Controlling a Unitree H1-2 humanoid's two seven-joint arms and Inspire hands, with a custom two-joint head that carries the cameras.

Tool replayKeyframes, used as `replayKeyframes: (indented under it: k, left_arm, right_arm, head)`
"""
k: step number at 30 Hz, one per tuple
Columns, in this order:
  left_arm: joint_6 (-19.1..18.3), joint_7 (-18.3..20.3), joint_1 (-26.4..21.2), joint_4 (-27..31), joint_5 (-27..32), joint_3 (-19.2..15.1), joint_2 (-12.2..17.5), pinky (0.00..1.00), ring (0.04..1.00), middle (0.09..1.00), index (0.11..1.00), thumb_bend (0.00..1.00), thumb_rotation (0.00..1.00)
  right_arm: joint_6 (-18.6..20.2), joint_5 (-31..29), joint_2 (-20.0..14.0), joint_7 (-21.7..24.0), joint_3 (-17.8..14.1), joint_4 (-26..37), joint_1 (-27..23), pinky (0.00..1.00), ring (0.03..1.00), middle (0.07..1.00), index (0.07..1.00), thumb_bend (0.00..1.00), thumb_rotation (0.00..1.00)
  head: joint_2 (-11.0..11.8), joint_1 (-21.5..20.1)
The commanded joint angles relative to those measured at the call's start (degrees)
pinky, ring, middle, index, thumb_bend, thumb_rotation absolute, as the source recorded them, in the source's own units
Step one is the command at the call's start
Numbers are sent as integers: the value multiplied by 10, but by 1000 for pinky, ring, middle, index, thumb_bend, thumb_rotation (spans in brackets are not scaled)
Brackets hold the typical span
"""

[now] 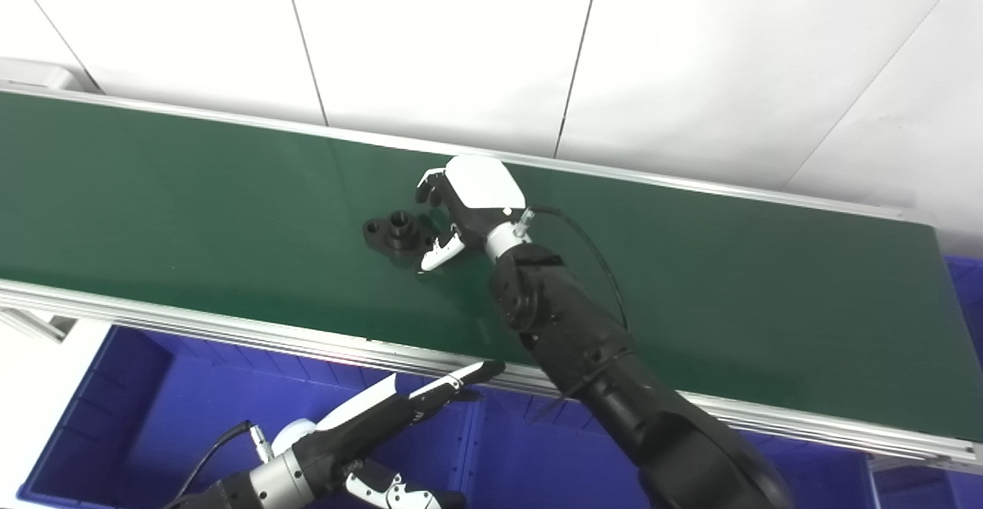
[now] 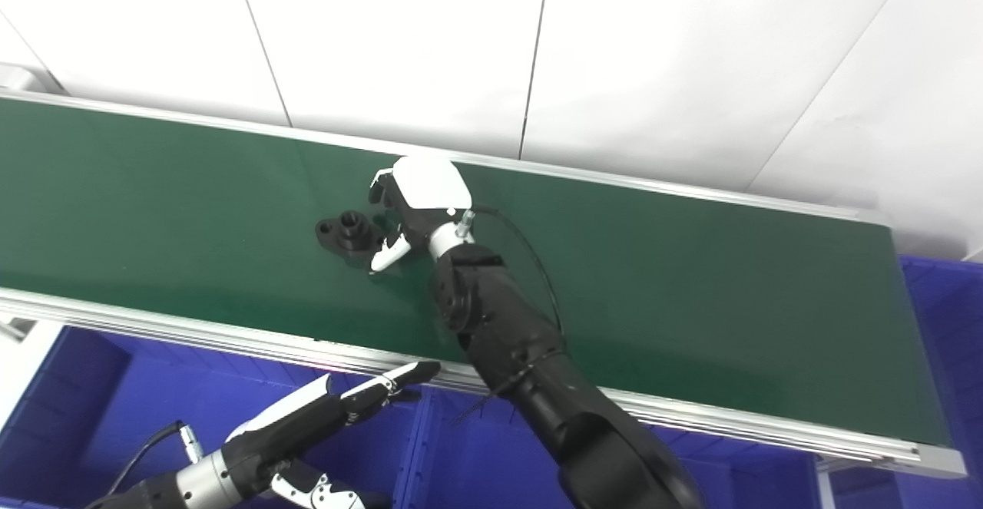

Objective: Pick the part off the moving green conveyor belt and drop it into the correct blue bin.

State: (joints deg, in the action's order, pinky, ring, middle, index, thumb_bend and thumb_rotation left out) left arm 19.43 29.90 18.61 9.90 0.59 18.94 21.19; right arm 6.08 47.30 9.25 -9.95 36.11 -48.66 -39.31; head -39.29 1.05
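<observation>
White wall panels stand behind a long green belt that crosses the picture, and blue bins sit below its near edge. On the belt, a little left of the middle, lies the black part, a flat piece with a short round collar standing up from it and a hole in the ear at its left end. Its long axis runs roughly along the belt, slightly turned toward the near edge.

The right hand is on the belt just to the right of the part, with its fingers curved over the far side and its thumb reaching along the near side. The hand is partly spread and holds nothing yet; whether the thumb already touches the part I cannot tell. So the part lies to the left of this hand, in the gap between fingers and thumb, and the right hand is clearly the nearer one.

The left hand waits low over the bins, its fingers stretched out and apart, empty. I judge the closing should squeeze across the short width of the part.
</observation>
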Motion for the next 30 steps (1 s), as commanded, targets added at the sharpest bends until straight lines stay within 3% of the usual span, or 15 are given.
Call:
replayKeyframes:
  k: [1, 4, 5, 6, 7, 8, 11, 20, 30]
  left_arm:
    - [20, -9, 2, 13, 8, -2, -1, 938, 1000, 1000, 1000, 373, 214]
    - [18, -9, 4, 14, 9, -3, 0, 936, 1000, 1000, 1000, 373, 210]
    - [16, -9, 5, 15, 9, -4, 0, 937, 1000, 1000, 1000, 371, 206]
    - [13, -9, 5, 16, 9, -4, 0, 938, 1000, 1000, 1000, 368, 203]
    - [14, -10, 4, 16, 9, -4, 1, 939, 1000, 1000, 1000, 367, 198]
    - [15, -10, 4, 15, 9, -4, 1, 940, 1000, 1000, 1000, 363, 194]
    - [20, -10, 3, 13, 9, -4, 1, 941, 1000, 1000, 1000, 360, 191]
    - [20, -9, 3, 13, 16, -7, 3, 941, 1000, 1000, 1000, 368, 202]
    - [20, -8, 1, 18, 14, -10, 7, 949, 1000, 1000, 1000, 362, 211]
  right_arm:
    - [-31, -3, 22, -16, 11, -31, -6, 518, 637, 670, 608, 836, 83]
    - [-39, -8, 26, -37, 16, -53, -10, 478, 582, 624, 598, 829, 65]
    - [-42, -9, 27, -45, 17, -61, -11, 446, 550, 600, 546, 680, 98]
    - [-44, -10, 29, -51, 18, -67, -13, 415, 517, 571, 518, 603, 115]
    - [-48, -9, 30, -60, 20, -75, -16, 405, 508, 560, 504, 564, 123]
    - [-49, -9, 31, -64, 23, -82, -18, 379, 474, 510, 497, 546, 51]
    - [-48, -12, 33, -68, 28, -91, -23, 381, 477, 489, 489, 533, 6]
    - [-36, -18, 31, -54, 30, -83, -25, 392, 485, 492, 487, 531, 3]
    - [-9, -16, 24, -6, 37, -62, -26, 370, 447, 474, 496, 532, 1]
  head:
    - [1, 1]
    - [-2, -1]
    - [-2, -1]
    - [-2, -2]
    - [-2, -2]
    - [-2, -2]
    - [-4, -2]
    - [-7, -3]
    - [-12, -7]
